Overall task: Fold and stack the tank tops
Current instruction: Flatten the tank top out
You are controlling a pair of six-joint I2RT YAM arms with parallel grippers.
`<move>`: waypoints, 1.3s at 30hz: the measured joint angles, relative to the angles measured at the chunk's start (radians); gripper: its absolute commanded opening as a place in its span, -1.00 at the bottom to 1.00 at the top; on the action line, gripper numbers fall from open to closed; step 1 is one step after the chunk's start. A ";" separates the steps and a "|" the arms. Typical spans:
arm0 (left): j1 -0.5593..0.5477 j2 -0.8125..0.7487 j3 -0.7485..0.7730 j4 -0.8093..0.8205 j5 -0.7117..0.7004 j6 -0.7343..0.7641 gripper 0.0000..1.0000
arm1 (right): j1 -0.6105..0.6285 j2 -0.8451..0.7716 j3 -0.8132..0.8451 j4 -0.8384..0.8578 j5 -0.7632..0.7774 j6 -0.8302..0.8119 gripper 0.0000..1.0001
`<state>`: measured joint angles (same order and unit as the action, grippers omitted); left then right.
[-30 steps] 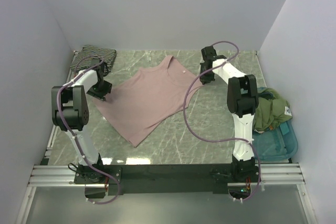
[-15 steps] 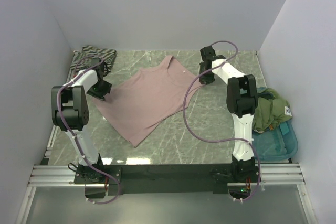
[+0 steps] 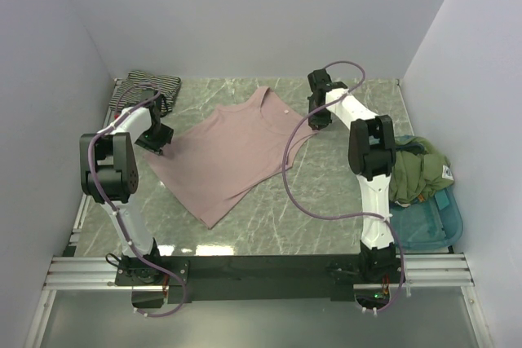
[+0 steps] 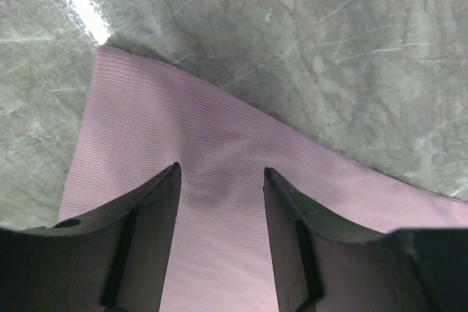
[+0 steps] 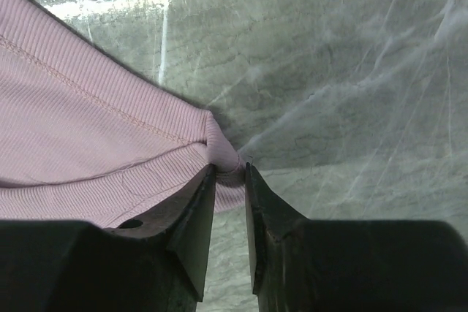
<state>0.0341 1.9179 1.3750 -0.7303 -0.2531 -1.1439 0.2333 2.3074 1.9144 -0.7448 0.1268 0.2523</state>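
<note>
The mauve-pink tank top (image 3: 228,152) lies spread flat on the marble table, neck toward the back. My left gripper (image 3: 159,140) is at its left corner, jaws open and pressed down over the fabric (image 4: 146,122), which puckers slightly between the fingertips; the gripper's middle shows in the left wrist view (image 4: 221,173). My right gripper (image 3: 318,116) is at the right shoulder strap, closing on the bunched strap end (image 5: 223,153), with the gripper's middle in the right wrist view (image 5: 230,169). The black-and-white striped tank top (image 3: 147,85) lies folded at the back left corner.
A teal tray (image 3: 432,222) sits at the right edge with a green garment (image 3: 416,169) heaped partly over it. White walls close in the table on the left, back and right. Purple cables loop from both arms.
My right gripper has shifted slightly left and back with the strap. My left gripper and the rest of the pink top have stayed in place.
</note>
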 measured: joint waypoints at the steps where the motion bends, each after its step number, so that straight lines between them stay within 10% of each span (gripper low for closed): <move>1: 0.000 0.000 0.000 -0.001 0.000 0.000 0.09 | 0.000 0.002 0.003 -0.006 0.001 0.000 -0.43; 22: -0.001 0.025 0.010 0.007 0.000 0.029 0.07 | -0.003 0.031 0.049 -0.055 -0.013 -0.003 -1.00; 39: -0.115 0.336 0.442 0.015 -0.014 0.183 0.02 | -0.019 -0.410 -0.664 0.270 -0.069 0.301 -1.00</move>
<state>-0.0807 2.2543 1.8172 -0.7151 -0.2672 -0.9607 0.2146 1.8973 1.2503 -0.4751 0.0578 0.5529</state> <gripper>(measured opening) 0.521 0.008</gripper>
